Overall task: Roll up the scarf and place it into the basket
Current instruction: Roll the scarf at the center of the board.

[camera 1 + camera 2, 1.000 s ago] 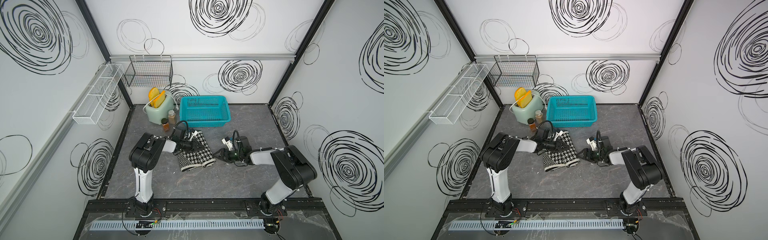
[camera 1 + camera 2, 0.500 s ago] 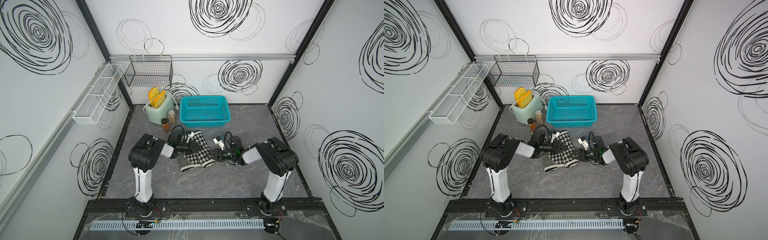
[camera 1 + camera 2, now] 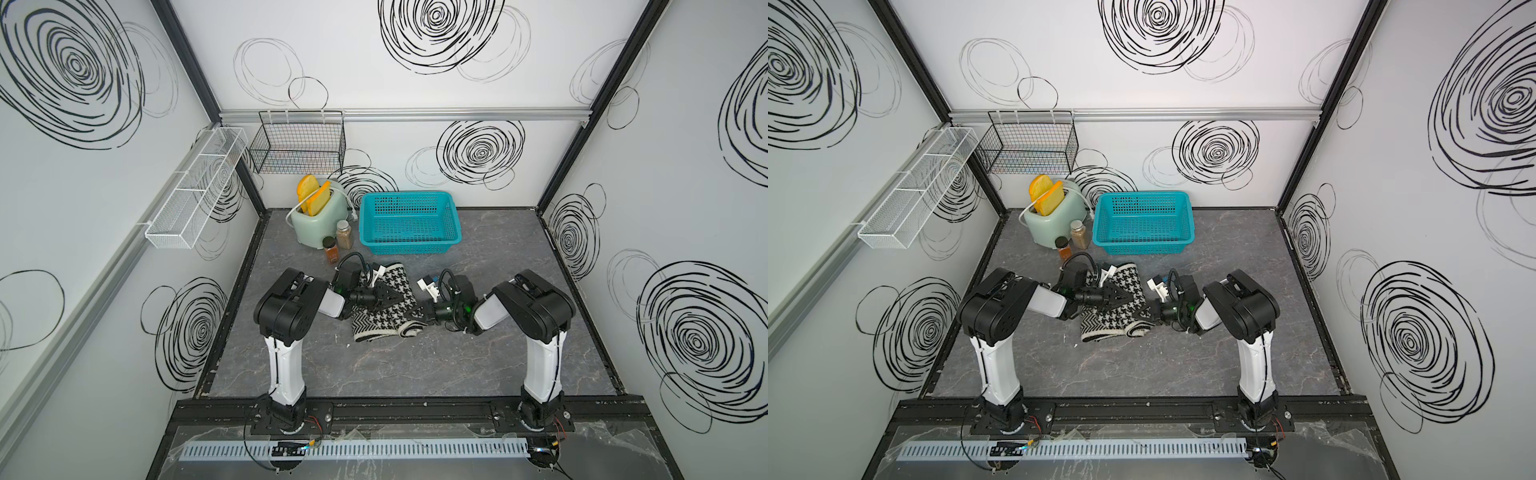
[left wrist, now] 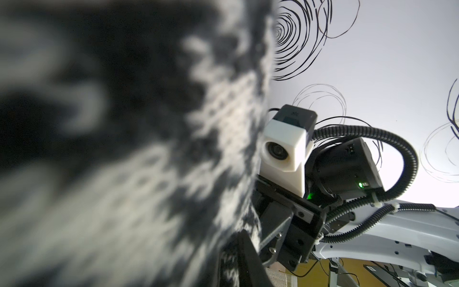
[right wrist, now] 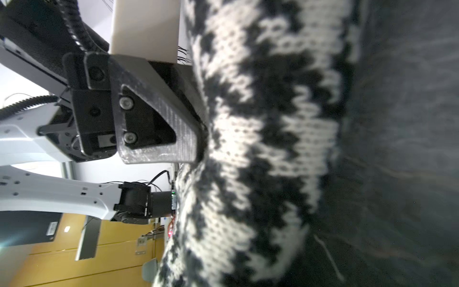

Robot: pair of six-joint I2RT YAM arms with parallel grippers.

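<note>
1. The long black-and-white knit scarf lies bunched on the grey marbled tabletop between the two arms. It is well short of the rectangular turquoise perforated plastic basket, which stands near the back wall
2. Both top views show houndstooth on the scarf's upper face and a chevron strip with pale edging along its near side
3. Only the top views show the basket beside a mint-green toaster holding yellow slices, with two small spice jars just in front of it
4. The left gripper reaches over the scarf, its jaws drawn nearly together
5. The right wrist view adds what the top views cannot: one black finger digs its tip into the knit, which dents and bulges around it, so this pincer is clenched on the scarf
6. The left wrist view is mostly blurred scarf pressed close to the lens, and its own jaws show at the bottom edge
7. The right gripper sits at the scarf's edge on its own side, clenched
8. In the left wrist view one of its black fingers runs against the cloth; I cannot tell whether any cloth is caught
</note>
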